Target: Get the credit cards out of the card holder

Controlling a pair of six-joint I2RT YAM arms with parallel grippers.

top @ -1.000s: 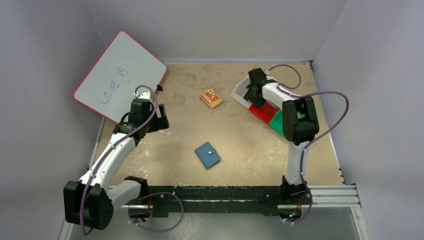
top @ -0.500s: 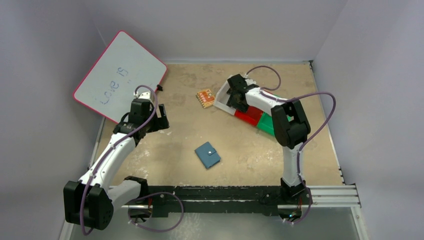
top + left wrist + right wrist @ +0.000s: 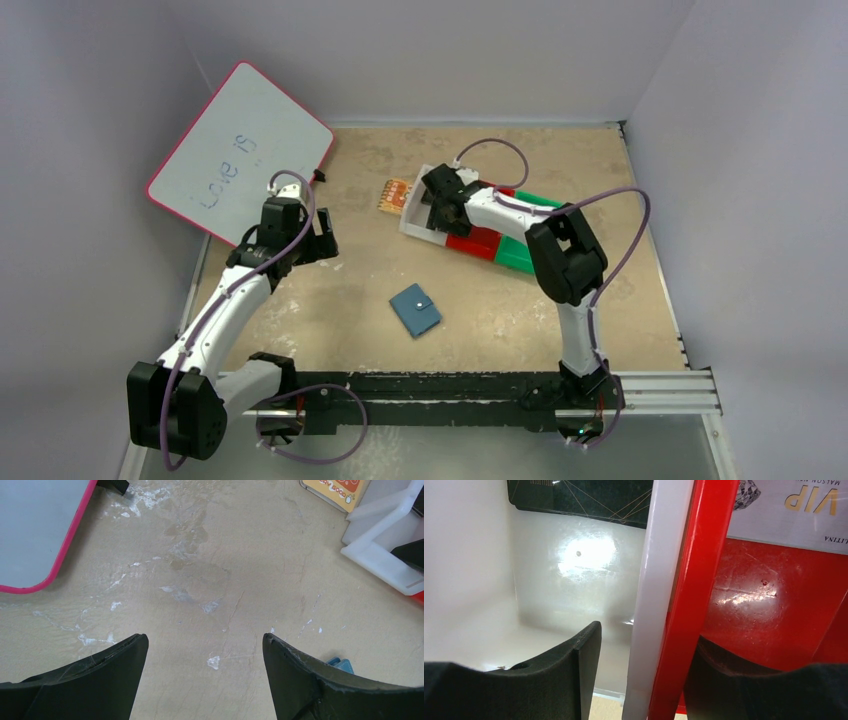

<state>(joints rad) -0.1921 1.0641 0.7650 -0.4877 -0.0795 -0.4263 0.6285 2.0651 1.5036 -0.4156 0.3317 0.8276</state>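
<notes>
Left the wallet shut mid-bench, toward the near edge. Dragged the bins leftward up to the orange square, right hand clamped over the white-red wall. Kept left hand wide, idle. No progress on cards, seemingly.

I see a lab test cell: plain grey walls box in a scuffed surface, arms bolted to a rail.

Even, soft overhead light; glare spots on the glossy red bin; near tool fingers blurred.
</notes>
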